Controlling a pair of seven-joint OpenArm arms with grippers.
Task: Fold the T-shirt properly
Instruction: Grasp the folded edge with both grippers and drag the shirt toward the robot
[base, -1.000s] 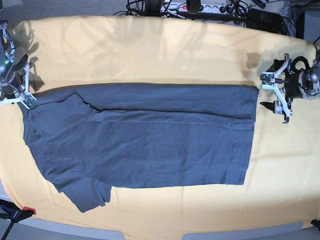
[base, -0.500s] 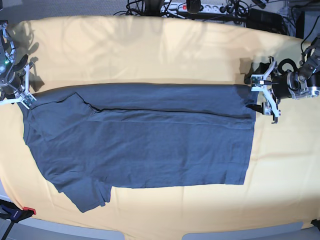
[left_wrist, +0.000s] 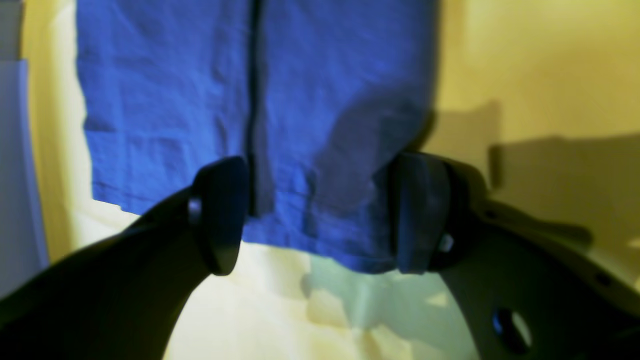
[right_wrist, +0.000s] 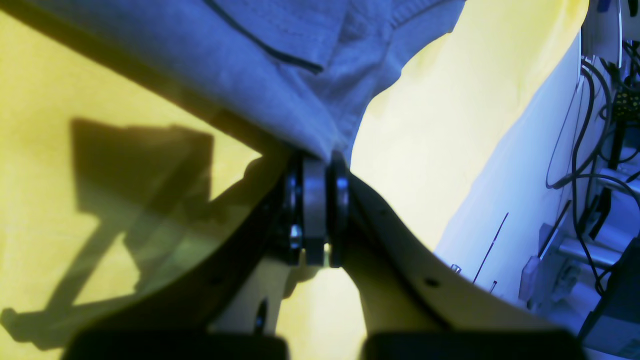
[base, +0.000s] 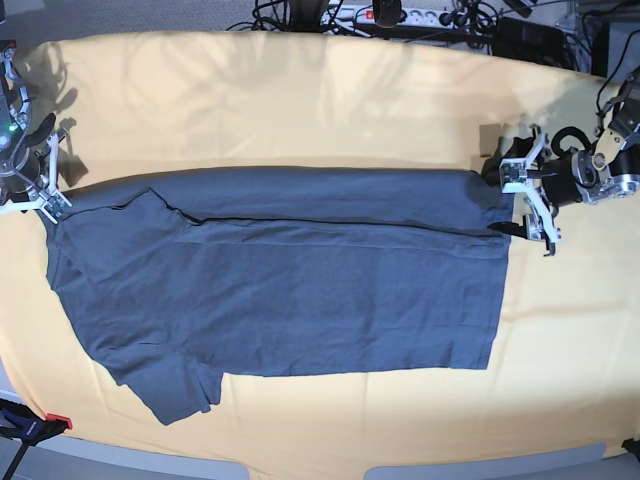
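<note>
The dark blue-grey T-shirt (base: 290, 290) lies flat on the yellow cloth (base: 300, 90), its far long edge folded over and its collar end at the left. At the hem's far right corner stands my left gripper (base: 506, 198), open. In the left wrist view its two fingers (left_wrist: 220, 215) straddle that corner of the T-shirt (left_wrist: 175, 100), cloth between them. My right gripper (base: 52, 203) is at the shirt's far left corner. Seen from the right wrist, the right gripper (right_wrist: 320, 200) is shut on a pinch of the T-shirt (right_wrist: 250, 40).
Cables and a power strip (base: 400, 18) run along the table's far edge. A black clamp with a red tip (base: 30, 425) sits at the front left corner. The grey table rim (base: 300, 472) shows along the front.
My left gripper has moved left from off the shirt to straddle the hem's far right corner, still open. The right gripper has stayed shut at the left corner.
</note>
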